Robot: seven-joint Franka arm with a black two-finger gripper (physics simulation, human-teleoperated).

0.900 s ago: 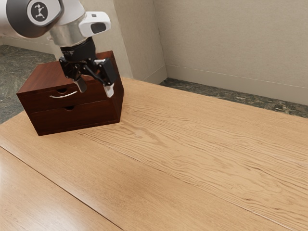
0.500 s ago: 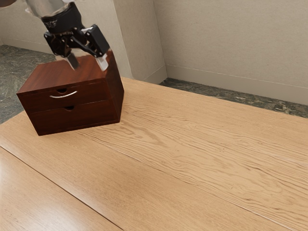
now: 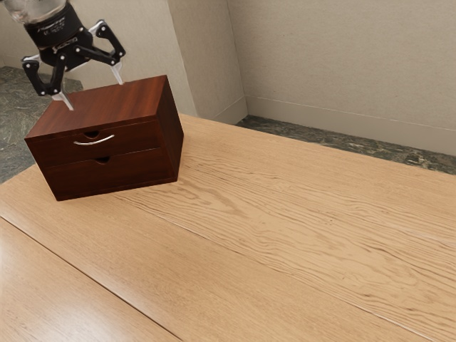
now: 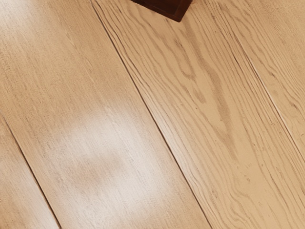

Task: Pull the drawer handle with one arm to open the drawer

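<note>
A dark red-brown wooden chest [image 3: 107, 139] with two drawers stands at the table's far end, at the exterior view's left. Its upper drawer carries a curved silver handle [image 3: 94, 140]; the lower drawer front [image 3: 107, 171] has only a notch. Both drawer fronts sit flush with the chest. My black gripper [image 3: 91, 89] hangs above the chest's back top edge, open, with white-tipped fingers [image 3: 66, 100] spread wide and nothing between them. A corner of the chest [image 4: 164, 7] shows in the wrist view, with bare table planks [image 4: 157, 124] beyond it.
The light oak table [image 3: 271, 228] stretches wide to the exterior view's right and toward the front. Beige walls and a corner pillar [image 3: 203, 57] stand close behind the chest. A dark stone floor [image 3: 21, 114] lies past the table's far edge.
My gripper has risen from in front of the chest's top edge and moved back toward the exterior view's upper left, turning as it went. Its fingers have spread wider. The chest has not moved.
</note>
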